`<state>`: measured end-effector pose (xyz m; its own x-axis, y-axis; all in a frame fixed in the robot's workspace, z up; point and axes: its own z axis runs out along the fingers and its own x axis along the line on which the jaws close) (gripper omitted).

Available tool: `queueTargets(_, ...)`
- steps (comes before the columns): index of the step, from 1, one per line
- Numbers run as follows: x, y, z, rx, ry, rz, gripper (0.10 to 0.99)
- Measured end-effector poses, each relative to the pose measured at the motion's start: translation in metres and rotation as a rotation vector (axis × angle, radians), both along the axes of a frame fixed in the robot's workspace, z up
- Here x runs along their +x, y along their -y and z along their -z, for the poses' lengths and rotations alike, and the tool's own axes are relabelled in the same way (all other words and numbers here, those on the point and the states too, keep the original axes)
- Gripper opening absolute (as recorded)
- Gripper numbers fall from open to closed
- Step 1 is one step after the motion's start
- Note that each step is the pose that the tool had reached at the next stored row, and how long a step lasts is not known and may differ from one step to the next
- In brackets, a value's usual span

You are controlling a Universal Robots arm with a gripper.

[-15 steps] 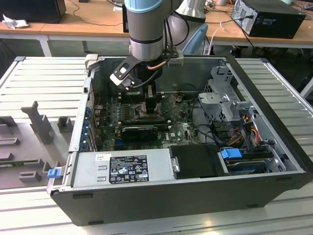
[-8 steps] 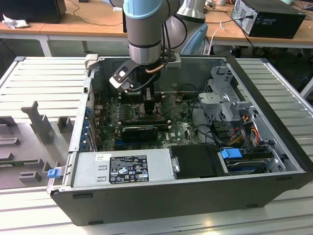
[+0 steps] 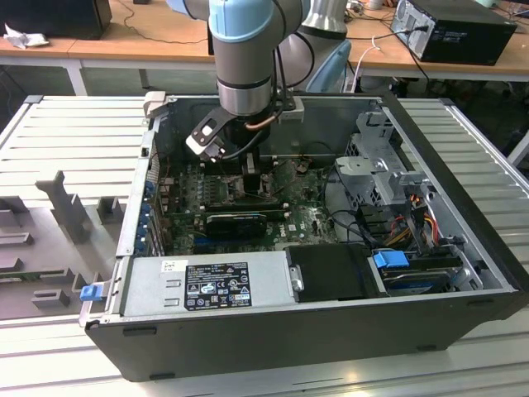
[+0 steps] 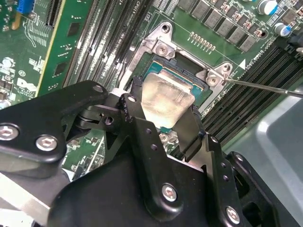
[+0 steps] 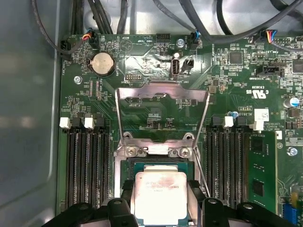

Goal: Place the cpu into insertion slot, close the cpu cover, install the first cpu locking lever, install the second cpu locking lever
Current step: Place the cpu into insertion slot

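**A:** Exterior view, illumination?
**B:** Bright and even, from overhead. The motherboard (image 3: 307,219) sits in shade under the arm (image 3: 244,50). The computer case (image 3: 331,335) front wall reads near-black.
**A:** Wrist views?
**B:** Evenly lit. In the second wrist view, the cpu (image 4: 165,101) carries soft, smeared glare. In the first, the cpu cover (image 5: 142,90) reflects dully.

Ribbed grey metal workbench (image 3: 74,141), wooden desks (image 3: 140,48) along the back, black computer case (image 3: 459,29) on the desk at the exterior view's right, crumpled white paper (image 3: 21,37) at its left, even lighting.
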<state>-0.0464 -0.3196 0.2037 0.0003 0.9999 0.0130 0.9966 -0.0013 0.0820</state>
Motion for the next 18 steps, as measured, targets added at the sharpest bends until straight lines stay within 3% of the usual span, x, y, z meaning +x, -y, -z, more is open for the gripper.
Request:
queueTargets(4, -0.0002, -0.0013, 0.0039, 0.0, -0.0005, 0.0, 0.529)
queueTargets(11, -0.0002, -0.0012, 0.0041, -0.001, 0.0001, 0.0, 0.529)
queueTargets(14, -0.0002, -0.0013, 0.0041, 0.0, -0.0001, 0.0, 0.604)
queueTargets(18, -0.0002, -0.0013, -0.0066, 0.001, -0.0001, 0.0, 0.604)
